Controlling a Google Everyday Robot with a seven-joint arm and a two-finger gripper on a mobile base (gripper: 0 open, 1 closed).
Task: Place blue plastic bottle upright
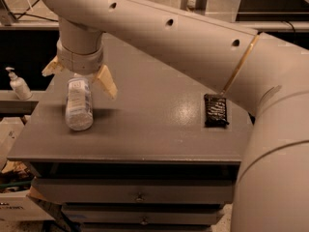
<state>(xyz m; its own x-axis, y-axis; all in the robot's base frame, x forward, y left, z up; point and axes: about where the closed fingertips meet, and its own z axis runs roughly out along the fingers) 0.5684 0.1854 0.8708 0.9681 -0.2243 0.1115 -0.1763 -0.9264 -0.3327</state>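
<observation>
The blue plastic bottle (78, 104) lies on its side at the left of the grey cabinet top (154, 124), its base toward the front edge and its cap end hidden under my wrist. My gripper (79, 79) hangs right over the bottle's far end. It is open, with one tan finger (105, 81) to the right of the bottle and the other (49, 66) to its left, so the fingers straddle the bottle. I cannot tell whether they touch it.
A dark snack packet (215, 109) lies at the right of the top. A small white pump dispenser (18, 84) stands on a shelf off the left edge. My large arm (193, 37) spans the upper right. Drawers (140, 196) sit below the front edge.
</observation>
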